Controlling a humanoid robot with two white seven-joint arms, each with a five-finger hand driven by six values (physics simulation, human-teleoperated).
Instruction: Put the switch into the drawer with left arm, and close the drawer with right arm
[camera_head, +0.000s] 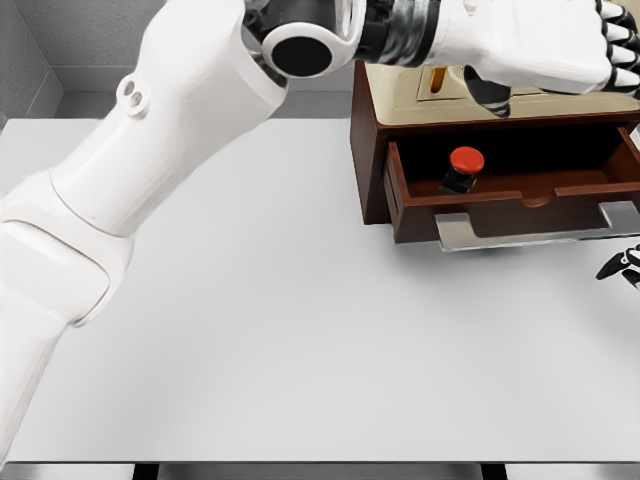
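The left arm (150, 170) comes in from the lower left and sweeps diagonally up across the white table (250, 330), its forearm crossing the top of the picture toward the right. At its end the left hand (545, 45) hangs above the brown cabinet (368, 150), back of the hand toward the camera, fingers (615, 50) loosely extended and relaxed, with nothing between them; the dark thumb tip points down over the cabinet's top.

Below the hand, the drawer (510, 200) stands pulled out toward the camera, its metal handle (540, 228) jutting from the front edge. The switch (463, 168), a black body with a round red button on top, sits upright inside the drawer near its left end. It lies beneath the left hand and somewhat to its left, clearly apart from the fingers.

At the far right edge, only a few dark fingertips of the right hand (622, 266) show, low beside the drawer's handle and not touching it; whether that hand is spread or curled cannot be told.
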